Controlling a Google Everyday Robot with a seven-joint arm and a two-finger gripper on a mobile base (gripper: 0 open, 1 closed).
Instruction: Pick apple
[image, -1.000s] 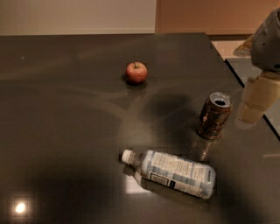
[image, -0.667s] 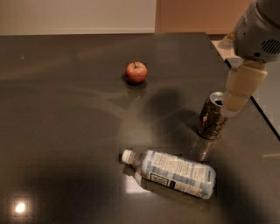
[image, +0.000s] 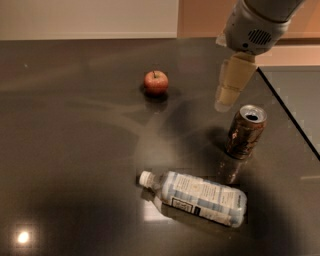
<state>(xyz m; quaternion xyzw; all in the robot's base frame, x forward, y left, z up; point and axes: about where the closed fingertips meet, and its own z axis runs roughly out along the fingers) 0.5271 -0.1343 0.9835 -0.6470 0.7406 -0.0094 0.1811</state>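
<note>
The apple (image: 156, 82) is small, round and red with a short dark stem. It sits on the dark tabletop (image: 70, 150) at the upper middle of the camera view. My gripper (image: 224, 103) hangs from the grey arm at the upper right, pointing down. It hovers above the table to the right of the apple and apart from it, just up and left of the brown can. It holds nothing that I can see.
A brown opened can (image: 245, 131) stands upright at the right. A clear plastic water bottle (image: 196, 196) with a white cap lies on its side in front. The table's right edge (image: 290, 115) runs diagonally close behind the can.
The arm and gripper have moved left and inward over the table, from beside the can to a spot nearer the apple. Apple, can and bottle have not moved.
</note>
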